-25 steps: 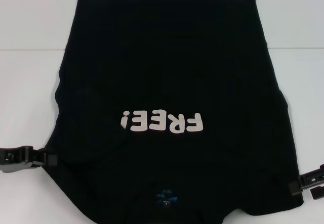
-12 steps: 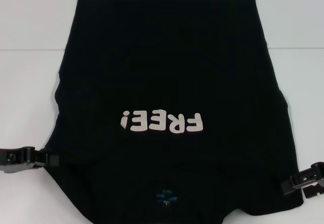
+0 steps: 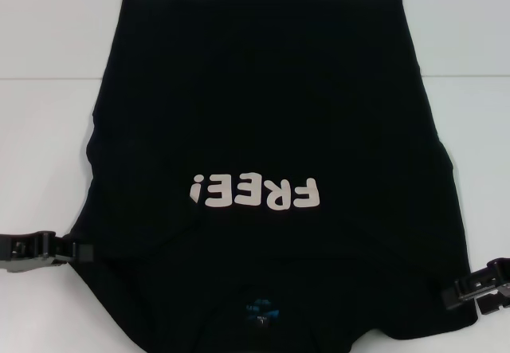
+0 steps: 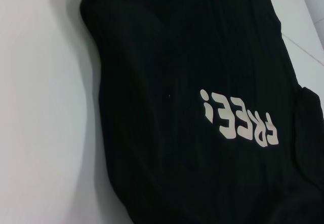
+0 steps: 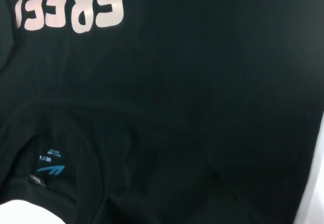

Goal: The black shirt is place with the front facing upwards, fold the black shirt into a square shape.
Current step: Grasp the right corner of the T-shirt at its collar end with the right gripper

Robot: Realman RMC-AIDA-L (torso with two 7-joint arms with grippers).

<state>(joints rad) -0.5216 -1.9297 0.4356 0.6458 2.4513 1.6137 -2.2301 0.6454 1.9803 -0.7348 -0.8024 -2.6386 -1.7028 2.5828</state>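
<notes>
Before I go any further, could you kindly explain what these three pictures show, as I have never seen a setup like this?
This is a two-armed robot. One picture looks down from its head; the other two come from cameras on its wrists. A black shirt lies front up on a white table, with white lettering and a blue neck label nearest the robot. The left gripper and right gripper sit at the shirt's two near edges. The left one grips cloth; the right one is open and holds nothing.

Black shirt [image 3: 263, 122] lies flat on white table [image 3: 48, 130], front up, white "FREE!" lettering [image 3: 255, 193] upside down, blue neck label [image 3: 261, 311] at near edge. Left gripper [image 3: 76, 251] touches shirt's left edge; right gripper [image 3: 460, 296] at right edge, near corner.
</notes>
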